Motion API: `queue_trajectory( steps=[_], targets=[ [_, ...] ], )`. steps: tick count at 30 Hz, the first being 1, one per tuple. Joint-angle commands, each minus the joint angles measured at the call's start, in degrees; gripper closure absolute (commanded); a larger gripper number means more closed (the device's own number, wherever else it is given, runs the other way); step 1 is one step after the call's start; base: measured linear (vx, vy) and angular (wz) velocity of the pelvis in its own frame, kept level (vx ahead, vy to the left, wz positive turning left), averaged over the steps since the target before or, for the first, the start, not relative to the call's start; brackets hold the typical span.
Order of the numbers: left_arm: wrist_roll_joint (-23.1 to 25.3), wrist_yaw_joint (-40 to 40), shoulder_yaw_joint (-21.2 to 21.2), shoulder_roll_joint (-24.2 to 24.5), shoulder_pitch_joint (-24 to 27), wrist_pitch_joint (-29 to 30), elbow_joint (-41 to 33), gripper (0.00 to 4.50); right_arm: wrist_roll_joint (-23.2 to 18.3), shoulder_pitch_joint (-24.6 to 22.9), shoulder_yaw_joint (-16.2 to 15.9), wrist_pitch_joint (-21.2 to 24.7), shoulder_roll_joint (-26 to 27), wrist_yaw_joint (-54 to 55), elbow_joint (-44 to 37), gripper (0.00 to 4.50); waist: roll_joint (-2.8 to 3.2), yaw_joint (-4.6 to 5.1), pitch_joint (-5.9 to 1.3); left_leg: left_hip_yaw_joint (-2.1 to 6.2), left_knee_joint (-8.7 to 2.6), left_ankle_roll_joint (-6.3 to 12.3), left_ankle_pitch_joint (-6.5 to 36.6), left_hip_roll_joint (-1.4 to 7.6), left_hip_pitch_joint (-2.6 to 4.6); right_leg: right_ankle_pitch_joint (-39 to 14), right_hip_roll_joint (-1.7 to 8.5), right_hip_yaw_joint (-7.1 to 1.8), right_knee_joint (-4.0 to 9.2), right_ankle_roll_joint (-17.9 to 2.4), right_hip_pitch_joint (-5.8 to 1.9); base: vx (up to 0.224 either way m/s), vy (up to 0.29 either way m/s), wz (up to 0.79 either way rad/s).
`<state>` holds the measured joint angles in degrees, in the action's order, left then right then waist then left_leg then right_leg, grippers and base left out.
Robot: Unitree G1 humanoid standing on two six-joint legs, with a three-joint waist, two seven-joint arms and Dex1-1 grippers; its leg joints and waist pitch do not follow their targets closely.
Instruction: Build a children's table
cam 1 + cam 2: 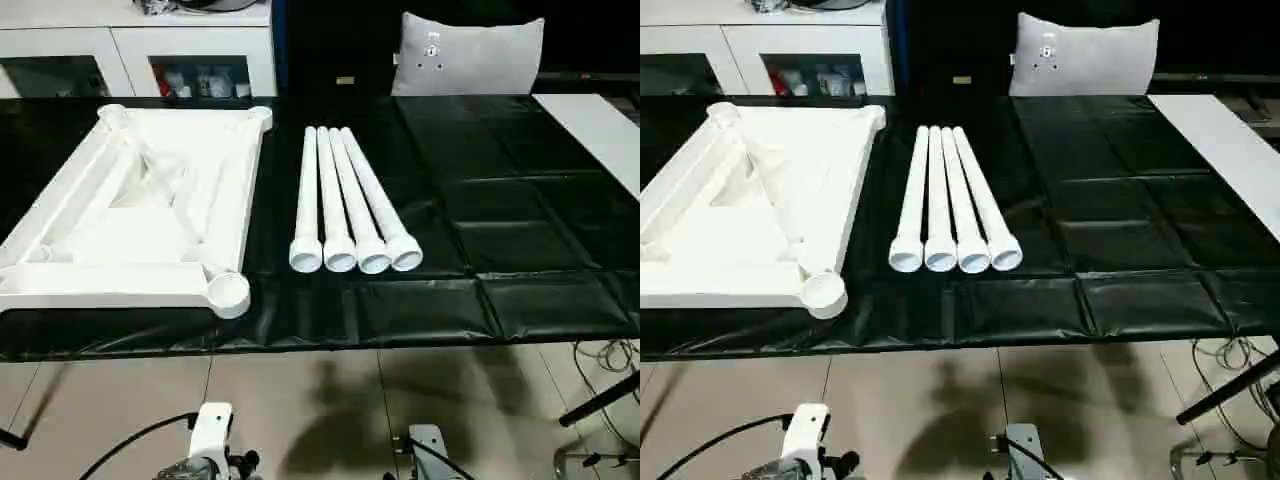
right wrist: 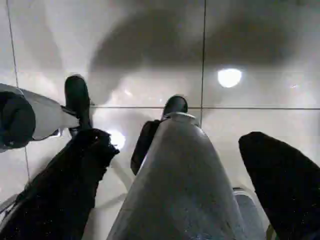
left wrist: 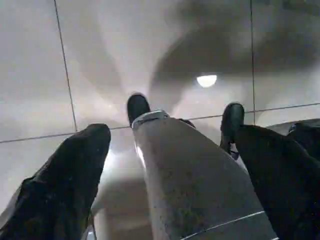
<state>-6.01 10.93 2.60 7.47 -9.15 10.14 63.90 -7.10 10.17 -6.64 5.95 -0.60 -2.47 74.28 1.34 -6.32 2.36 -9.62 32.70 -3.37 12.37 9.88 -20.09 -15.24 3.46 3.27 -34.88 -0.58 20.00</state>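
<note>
On my left the white plastic rectangular tabletop [image 1: 140,215] lies underside up on the black mat [image 1: 480,200]; just beside it, four white tapered round legs [image 1: 345,195] lie together. Both grippers, left [image 3: 165,165] and right [image 2: 185,175], hang spread and empty. I'd grasp the outermost leg mid-shaft, then seat it squarely in the near round corner socket [image 1: 229,292].
</note>
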Motion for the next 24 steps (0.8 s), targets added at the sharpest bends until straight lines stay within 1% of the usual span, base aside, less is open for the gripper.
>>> queue_trajectory(
  steps=[1, 4, 17, 22, 24],
  targets=[
    [0.11, -0.44, -0.18, -0.06, -0.17, -0.21, 0.27, 0.06, 0.01, -0.83, 0.0, 0.57, 0.16, 0.17, 0.9, 0.0, 0.27, 0.17, -1.35, 1.66, -4.82, 1.99, 11.21, 4.94, -0.07, -1.75, 6.83, -3.73, 4.67, -12.81, -0.99, 0.0, 0.0, 0.0],
    [0.11, -0.44, -0.18, -0.06, -0.17, -0.21, 0.27, 0.06, 0.01, -0.83, 0.0, 0.57, 0.16, 0.17, 0.9, 0.0, 0.25, 0.2, -1.32, 1.67, -4.88, 1.83, 11.75, 4.95, -0.05, -2.26, 6.8, -3.74, 4.71, -12.77, -0.97, 0.0, 0.0, 0.0],
    [0.11, -0.44, -0.18, -0.06, -0.17, -0.21, 0.27, 0.06, 0.01, -0.83, 0.0, 0.57, 0.16, 0.17, 0.9, 0.0, 0.26, 0.19, -1.35, 1.68, -4.87, 1.84, 11.55, 4.94, -0.06, -2.12, 6.79, -3.71, 4.67, -12.74, -0.99, 0.0, 0.0, 0.0],
    [0.11, -0.44, -0.18, -0.06, -0.17, -0.21, 0.27, 0.06, 0.01, -0.83, 0.0, 0.57, 0.16, 0.17, 0.9, 0.0, 0.23, 0.18, -1.38, 1.63, -4.77, 1.99, 11.1, 4.89, -0.08, -1.23, 6.79, -3.72, 4.61, -12.84, -1.02, 0.0, 0.0, 0.0],
    [0.11, -0.44, -0.18, -0.06, -0.17, -0.21, 0.27, 0.06, 0.01, -0.83, 0.0, 0.57, 0.16, 0.17, 0.9, 0.0, 0.28, 0.19, -1.34, 1.67, -4.85, 1.9, 11.45, 4.94, -0.07, -1.81, 6.81, -3.71, 4.65, -12.8, -1.01, 0.0, 0.0, 0.0]
  ],
)
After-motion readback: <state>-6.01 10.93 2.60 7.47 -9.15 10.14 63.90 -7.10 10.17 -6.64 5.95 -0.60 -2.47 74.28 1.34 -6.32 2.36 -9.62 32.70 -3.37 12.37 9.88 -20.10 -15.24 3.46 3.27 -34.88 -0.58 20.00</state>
